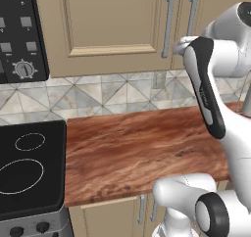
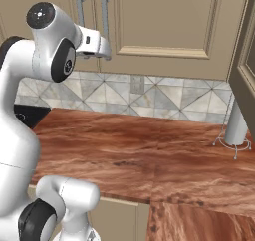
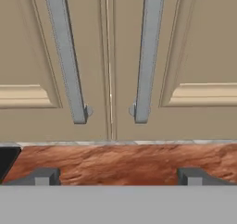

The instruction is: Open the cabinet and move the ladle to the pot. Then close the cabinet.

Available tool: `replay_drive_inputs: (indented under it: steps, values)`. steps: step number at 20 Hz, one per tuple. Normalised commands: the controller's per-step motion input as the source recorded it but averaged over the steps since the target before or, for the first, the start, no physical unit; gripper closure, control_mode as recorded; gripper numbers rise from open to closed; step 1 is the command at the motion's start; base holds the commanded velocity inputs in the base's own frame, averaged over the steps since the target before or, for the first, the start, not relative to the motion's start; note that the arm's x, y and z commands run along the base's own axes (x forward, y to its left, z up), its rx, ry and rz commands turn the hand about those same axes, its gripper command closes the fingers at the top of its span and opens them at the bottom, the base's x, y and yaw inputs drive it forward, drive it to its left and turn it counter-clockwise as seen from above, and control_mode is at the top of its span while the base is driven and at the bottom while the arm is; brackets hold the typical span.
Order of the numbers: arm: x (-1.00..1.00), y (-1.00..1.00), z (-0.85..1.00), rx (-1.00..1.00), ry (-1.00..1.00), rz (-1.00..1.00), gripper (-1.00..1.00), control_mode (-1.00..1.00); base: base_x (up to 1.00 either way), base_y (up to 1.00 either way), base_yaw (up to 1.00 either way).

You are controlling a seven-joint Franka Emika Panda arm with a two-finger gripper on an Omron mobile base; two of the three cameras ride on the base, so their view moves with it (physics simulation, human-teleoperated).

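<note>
The tan wall cabinet (image 1: 112,25) (image 2: 164,21) has both doors shut. Its two long silver bar handles (image 3: 65,56) (image 3: 149,56) hang side by side, straight ahead in the hand view. My gripper (image 1: 177,46) (image 2: 104,51) (image 3: 118,176) is open, with its fingertips (image 3: 44,176) spread wide and nothing between them. It hovers just in front of the lower ends of the handles (image 1: 169,25) without touching them. The ladle and the pot are out of view.
A wooden counter (image 1: 147,143) (image 2: 129,150) runs under the cabinet, with a black stovetop (image 1: 29,167) at its left. A dark control panel (image 1: 19,35) hangs above the stove. On the right, a grey post on a wire stand (image 2: 236,128) sits below another tan door (image 2: 245,60).
</note>
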Motion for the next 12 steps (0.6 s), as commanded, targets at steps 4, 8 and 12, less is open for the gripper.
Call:
replay_drive_inputs:
  steps: [4,8,12]
  values:
    - [0.00,0.43,0.21,0.01,-0.01,-0.01,-1.00,-1.00,0.00,0.00,0.00]
    - [0.00,0.37,0.07,0.03,0.00,0.00,-1.00,-1.00,0.00,0.00,0.00]
    - [0.12,0.23,0.00,0.03,0.03,0.00,-1.00,-1.00,0.00,0.00,0.00]
